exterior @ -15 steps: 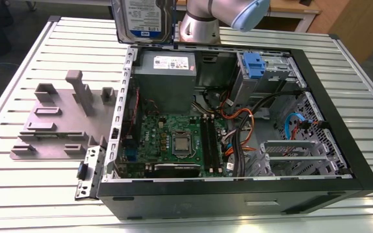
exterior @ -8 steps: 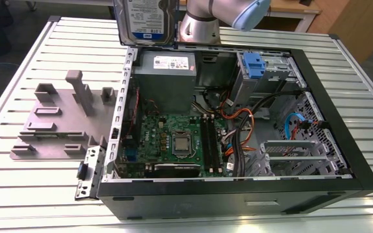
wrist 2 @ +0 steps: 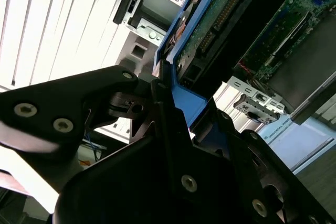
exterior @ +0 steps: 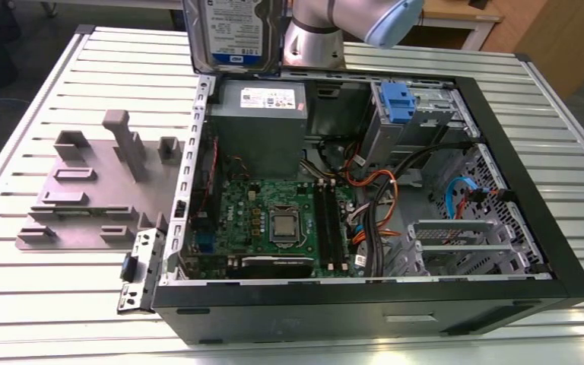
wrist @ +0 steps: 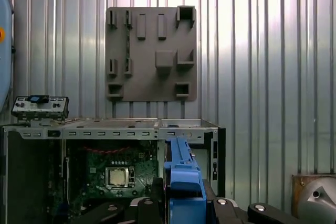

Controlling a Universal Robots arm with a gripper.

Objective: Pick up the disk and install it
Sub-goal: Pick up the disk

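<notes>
The disk [exterior: 229,34], silver with a white-and-blue label, hangs upright in the air above the far rim of the open computer case [exterior: 373,300], just to the exterior view's left of the arm [exterior: 318,34]. Its blue carrier frame [wrist: 184,179] is seen edge-on in the first wrist view, and its green circuit board [wrist 2: 220,19] faces the second wrist view. My gripper [wrist 2: 176,100] is shut on the carrier's edge, with a black finger [wrist 2: 100,98] on each side. The gripper [wrist: 184,211] sits above the case's power-supply side.
Inside the case lie a grey power supply [exterior: 259,125], the motherboard [exterior: 271,220], orange and black cables [exterior: 379,190] and a drive bay with a blue latch [exterior: 398,103]. A grey fixture plate [exterior: 89,190] with upright pegs lies on the slatted table [exterior: 69,304].
</notes>
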